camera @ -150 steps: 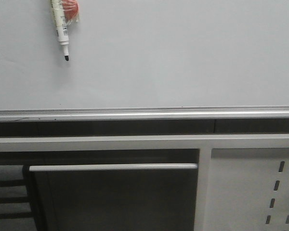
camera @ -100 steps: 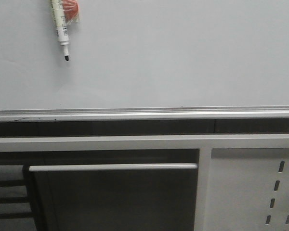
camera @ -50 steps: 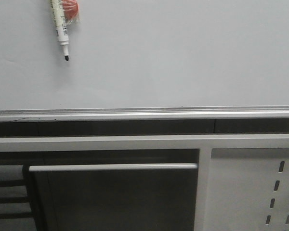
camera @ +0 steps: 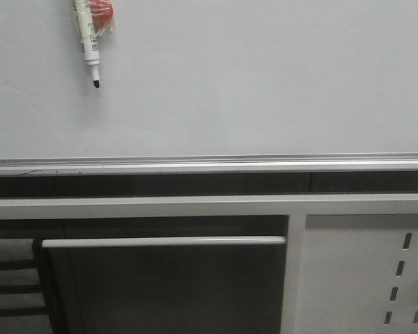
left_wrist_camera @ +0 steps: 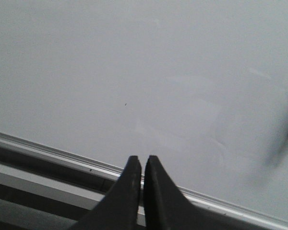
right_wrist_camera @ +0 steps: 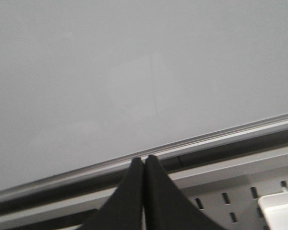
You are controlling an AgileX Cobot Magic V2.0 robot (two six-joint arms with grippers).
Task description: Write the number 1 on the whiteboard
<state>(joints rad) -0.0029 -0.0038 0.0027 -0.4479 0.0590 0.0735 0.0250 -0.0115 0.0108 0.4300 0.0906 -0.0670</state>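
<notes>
The whiteboard (camera: pixel 251 83) fills the upper half of the front view, pale grey-white with a silver bottom rail (camera: pixel 209 164). I see no marker stroke on it; the number 1 is not in view. A white marker with a black tip (camera: pixel 88 42) hangs tip down at the board's upper left, next to a red object (camera: pixel 101 12). Neither gripper shows in the front view. My left gripper (left_wrist_camera: pixel 140 159) is shut and empty, facing the board (left_wrist_camera: pixel 134 72) near its rail. My right gripper (right_wrist_camera: pixel 144 159) is shut and empty, its tips over the rail (right_wrist_camera: pixel 206 136).
Below the rail runs a white metal frame bar (camera: pixel 195 206). A white perforated metal panel (camera: pixel 366 275) stands at the lower right and also shows in the right wrist view (right_wrist_camera: pixel 230 201). A dark panel with a silver handle bar (camera: pixel 164 241) is at the lower left.
</notes>
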